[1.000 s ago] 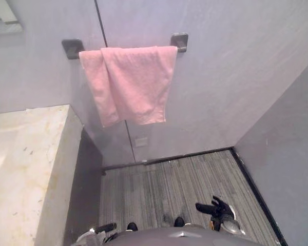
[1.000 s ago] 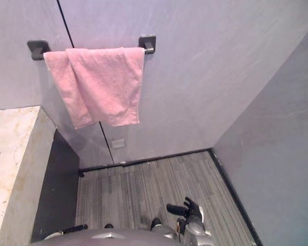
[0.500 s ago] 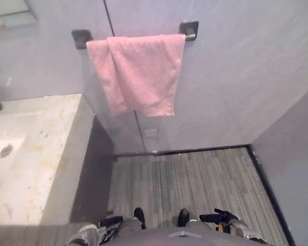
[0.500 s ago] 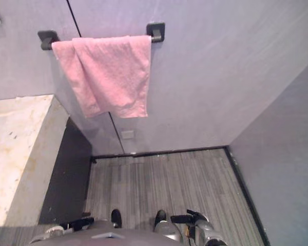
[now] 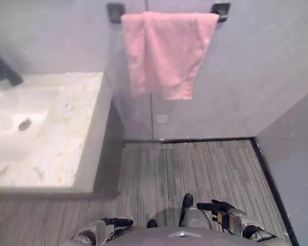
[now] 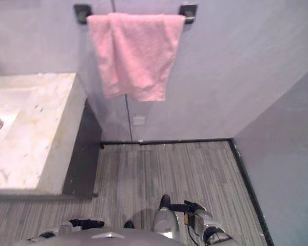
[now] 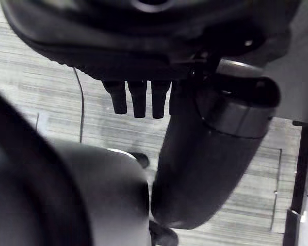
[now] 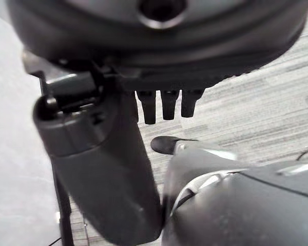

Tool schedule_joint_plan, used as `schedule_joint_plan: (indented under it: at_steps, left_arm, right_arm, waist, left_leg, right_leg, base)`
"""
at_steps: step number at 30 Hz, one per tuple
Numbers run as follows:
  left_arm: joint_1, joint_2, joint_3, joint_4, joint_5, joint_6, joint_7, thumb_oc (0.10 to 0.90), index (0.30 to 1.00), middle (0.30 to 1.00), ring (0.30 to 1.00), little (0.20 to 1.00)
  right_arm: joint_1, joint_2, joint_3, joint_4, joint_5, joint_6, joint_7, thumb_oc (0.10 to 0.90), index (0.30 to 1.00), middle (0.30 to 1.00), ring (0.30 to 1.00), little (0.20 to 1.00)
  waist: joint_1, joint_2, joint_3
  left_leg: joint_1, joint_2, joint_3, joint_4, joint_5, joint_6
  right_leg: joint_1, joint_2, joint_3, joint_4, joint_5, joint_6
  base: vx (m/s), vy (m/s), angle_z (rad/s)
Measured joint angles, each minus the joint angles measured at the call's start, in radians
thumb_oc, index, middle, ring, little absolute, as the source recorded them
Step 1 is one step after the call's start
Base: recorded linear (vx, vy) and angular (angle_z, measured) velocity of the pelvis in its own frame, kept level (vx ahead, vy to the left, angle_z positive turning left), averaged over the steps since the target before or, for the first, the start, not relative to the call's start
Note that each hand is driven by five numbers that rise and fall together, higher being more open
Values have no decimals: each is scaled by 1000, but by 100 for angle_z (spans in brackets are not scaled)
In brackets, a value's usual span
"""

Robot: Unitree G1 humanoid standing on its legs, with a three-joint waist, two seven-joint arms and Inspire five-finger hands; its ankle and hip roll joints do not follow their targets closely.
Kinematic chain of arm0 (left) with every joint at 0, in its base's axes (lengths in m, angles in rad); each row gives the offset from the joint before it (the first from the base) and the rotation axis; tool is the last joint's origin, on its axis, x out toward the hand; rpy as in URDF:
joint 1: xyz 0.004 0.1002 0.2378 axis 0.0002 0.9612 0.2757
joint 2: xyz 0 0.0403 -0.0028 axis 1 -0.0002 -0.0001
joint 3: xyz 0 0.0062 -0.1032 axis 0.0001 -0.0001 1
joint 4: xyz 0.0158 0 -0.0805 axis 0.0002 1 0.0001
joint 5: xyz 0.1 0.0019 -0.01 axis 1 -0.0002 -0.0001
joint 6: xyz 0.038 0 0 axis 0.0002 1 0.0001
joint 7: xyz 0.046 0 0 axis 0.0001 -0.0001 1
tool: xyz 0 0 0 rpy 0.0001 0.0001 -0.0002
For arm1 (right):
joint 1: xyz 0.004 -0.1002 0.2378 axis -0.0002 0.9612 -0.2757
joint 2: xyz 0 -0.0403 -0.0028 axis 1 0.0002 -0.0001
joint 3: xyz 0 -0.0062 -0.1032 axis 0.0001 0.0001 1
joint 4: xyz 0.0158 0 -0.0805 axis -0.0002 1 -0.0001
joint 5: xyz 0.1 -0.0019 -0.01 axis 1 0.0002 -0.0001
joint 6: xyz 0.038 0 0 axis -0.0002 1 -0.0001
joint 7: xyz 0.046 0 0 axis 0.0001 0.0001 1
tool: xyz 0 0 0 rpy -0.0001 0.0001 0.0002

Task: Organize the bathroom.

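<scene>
A: What is closest to us?
B: The two hands, low down. The left hand (image 5: 118,222) hangs at the near left and the right hand (image 5: 218,207) hangs at the near right. Both are over the floor (image 5: 195,164), and both hold nothing.

A: How do the fingers look?
B: On the left hand the fingers (image 7: 136,97) stick out straight in a row, close together. The thumb sticks out beside them. The right hand's fingers (image 8: 167,105) look the same, straight and side by side. They touch nothing.

A: Is there room to move?
B: Yes. The striped grey floor is open from the hands all the way to the far wall (image 5: 246,77). A dark strip runs along the foot of that wall. On the right a side wall (image 5: 297,164) closes the floor in, with a dark edge along its foot too.

A: And on the left?
B: The pale stone worktop (image 5: 66,138) stands there. Its near edge and its right edge are straight, and its right side drops down dark to the floor. A sink (image 5: 15,128) is sunk into it, with a round drain. A dark tap (image 5: 2,69) stands at the back of the sink.

A: Where is the towel?
B: The pink towel (image 5: 167,51) hangs far away, up on the far wall. It is folded over a rail between two dark holders (image 6: 82,11). It hangs a bit crooked, and its lower edge is well above the floor. It is well apart from both hands.
</scene>
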Motion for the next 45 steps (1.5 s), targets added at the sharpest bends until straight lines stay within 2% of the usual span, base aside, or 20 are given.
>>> schedule_joint_plan:
  at_steps: [1, 7, 10, 13, 16, 19, 20, 21, 22, 23, 25, 28, 29, 31, 33, 34, 38, 40, 44, 45]
  left_arm:
    - [-5, 2, -5, -5, 18, 2, 3, 800, 900, 900, 900, 900]
    - [40, 39, -27, -28, 65, 9, 12, 800, 900, 900, 900, 900]
    - [53, 55, -25, -34, 75, 25, 11, 800, 900, 900, 900, 900]
    - [56, 56, 6, -32, 72, 41, 16, 800, 900, 900, 900, 900]
    - [55, 48, 25, 9, 70, 51, 33, 800, 900, 900, 900, 900]
    - [55, 51, 24, 8, 66, 42, 41, 800, 900, 900, 900, 900]
    - [50, 34, 16, 0, 66, 33, 44, 800, 900, 900, 900, 900]
    - [55, 27, 16, -1, 66, 10, 50, 800, 900, 900, 900, 900]
    - [54, 33, 24, -4, 66, 5, 53, 800, 900, 900, 900, 900]
    - [54, 43, 41, 6, 67, -5, 54, 800, 900, 900, 900, 900]
    - [53, 49, 56, 35, 71, -6, 65, 800, 900, 900, 900, 900]
    - [85, 22, 60, 43, 65, -29, 76, 800, 900, 900, 900, 900]
    - [89, 11, 61, 44, 64, -30, 76, 800, 900, 900, 900, 900]
    - [88, 14, 65, 21, 64, -48, 81, 800, 900, 900, 900, 900]
    - [68, 47, 92, 18, 55, -44, 81, 800, 900, 900, 900, 900]
    - [38, 54, 92, 24, 52, -46, 82, 800, 900, 900, 900, 900]
    - [44, 43, 113, 27, 41, -41, 89, 800, 900, 900, 900, 900]
    - [55, 18, 114, 26, 30, -44, 87, 800, 900, 900, 900, 900]
    - [59, 35, 120, 28, 27, -43, 94, 800, 900, 900, 900, 900]
    - [59, 38, 119, 28, 25, -43, 102, 800, 900, 900, 900, 900]
  right_arm:
    - [-4, 0, -2, -3, 6, -3, -10, 800, 900, 900, 900, 900]
    - [-11, 8, -23, 3, 31, -29, -15, 800, 900, 900, 900, 900]
    - [-20, 13, -40, 29, 29, -46, -10, 800, 900, 900, 900, 900]
    - [-4, 37, -40, 48, 27, -39, -8, 800, 900, 900, 900, 900]
    - [18, 60, -26, 65, 29, -40, 4, 800, 900, 900, 900, 900]
    - [51, 70, -2, 85, 28, -33, 1, 800, 900, 900, 900, 900]
    - [51, 58, -3, 86, 28, -33, 2, 800, 900, 900, 900, 900]
    - [56, 55, 21, 83, 27, -35, -1, 800, 900, 900, 900, 900]
    - [66, 59, 43, 78, 27, -36, -1, 800, 900, 900, 900, 900]
    - [52, 74, 57, 82, 27, -36, 0, 800, 900, 900, 900, 900]
    - [50, 86, 60, 64, 28, -35, 0, 800, 900, 900, 900, 900]
    - [75, 38, 27, 59, 27, -25, 0, 800, 900, 900, 900, 900]
    - [63, 15, 40, 62, 25, -21, -4, 800, 900, 900, 900, 900]
    - [38, 5, 27, 74, 26, -14, -18, 800, 900, 900, 900, 900]
    - [40, 23, 34, 74, 8, -2, -15, 800, 900, 900, 900, 900]
    - [39, 33, 17, 81, -10, 3, -20, 800, 900, 900, 900, 900]
    - [58, 5, -5, 95, -71, 21, -21, 800, 900, 900, 900, 900]
    - [65, -24, -22, 96, -94, 18, -21, 800, 900, 900, 900, 900]
    - [68, -1, -53, 103, -131, 20, -17, 800, 900, 900, 900, 900]
    - [68, -5, -67, 103, -135, 19, -16, 800, 900, 900, 900, 900]
  waist:
    - [1, 18, 14]
    - [10, 53, 36]
    - [39, 58, 35]
    - [65, 67, 27]
    - [67, 57, 3]
    - [84, 19, -35]
    - [73, 39, -40]
    - [84, 30, -41]
    - [89, -3, -45]
    - [88, -42, -37]
    - [69, -77, -20]
    - [45, -6, -12]
    - [53, 33, -13]
    - [64, 53, 2]
    - [50, 3, -6]
    - [38, -34, 9]
    - [15, -27, -7]
    - [16, 9, -24]
    - [12, -33, -37]
    - [4, -18, -33]
  left_leg:
    - [0, -1, -2, -9, 12, 19]
    - [-2, -4, 35, -68, 81, 59]
    - [-28, 12, 54, -70, 95, 65]
    - [-47, 38, 53, -88, 116, 35]
    - [-73, 44, 33, -95, 147, -9]
    - [-98, 10, 14, -101, 173, -36]
    - [-111, 17, -16, -107, 184, -74]
    - [-144, 32, 43, -66, 93, -191]
    - [-174, 29, 106, -14, 16, -254]
    - [-249, 53, 130, 146, -2, -107]
    - [-284, 138, 134, 248, -9, -143]
    - [-186, 238, 104, 187, -12, -147]
    - [-158, 249, 121, 139, 29, -124]
    - [-156, 210, 112, 67, 65, -143]
    - [-142, 185, 168, 1, 32, -168]
    - [-144, 186, 232, 48, 22, -121]
    - [-45, 314, 300, 102, 34, -158]
    - [8, 282, 297, 10, 67, -143]
    - [35, 170, 253, -65, 83, -81]
    - [48, 165, 228, -92, 87, -53]
  right_leg:
    - [-1, 10, -2, -33, 0, 41]
    - [-32, 40, -16, 56, 7, 52]
    - [-29, 64, 8, 305, -72, -12]
    - [49, 147, 60, 345, -171, -45]
    - [199, 287, 193, 197, -261, -137]
    - [286, 339, 213, 63, -305, -192]
    - [305, 371, 217, 6, -291, -209]
    - [307, 359, 220, -41, -259, -253]
    - [306, 316, 209, -74, -173, -291]
    - [297, 269, 188, -86, -126, -257]
    - [300, 226, 146, -111, -115, -258]
    - [280, 194, 99, -54, -148, -199]
    - [271, 201, 92, -8, -163, -173]
    - [188, 189, 97, 139, -228, -167]
    - [197, 228, 100, 33, -220, -225]
    - [228, 178, 65, -8, -150, -232]
    - [306, 114, -40, -45, -122, -168]
    - [293, 75, -50, -2, -130, -133]
    - [277, -32, -68, 72, -105, -107]
    - [240, -40, -62, 132, -125, -84]
  base:
    - [-382, 172, 15]
    - [-399, 129, -14]
    - [-345, 45, -17]
    - [-205, -28, -11]
    - [-205, -128, 11]
    - [-208, -69, 36]
    - [-328, -7, 64]
    - [-332, 27, 57]
    - [-290, 74, 14]
    - [-269, 76, 27]
    - [-256, 94, 65]
    - [-169, 110, 72]
    - [-185, 173, 48]
    - [-141, 220, 70]
    - [-83, 228, 132]
    - [-46, 247, 131]
    - [-49, 360, 102]
    - [-22, 480, 44]
    - [-11, 456, 43]
    - [-8, 417, 33]
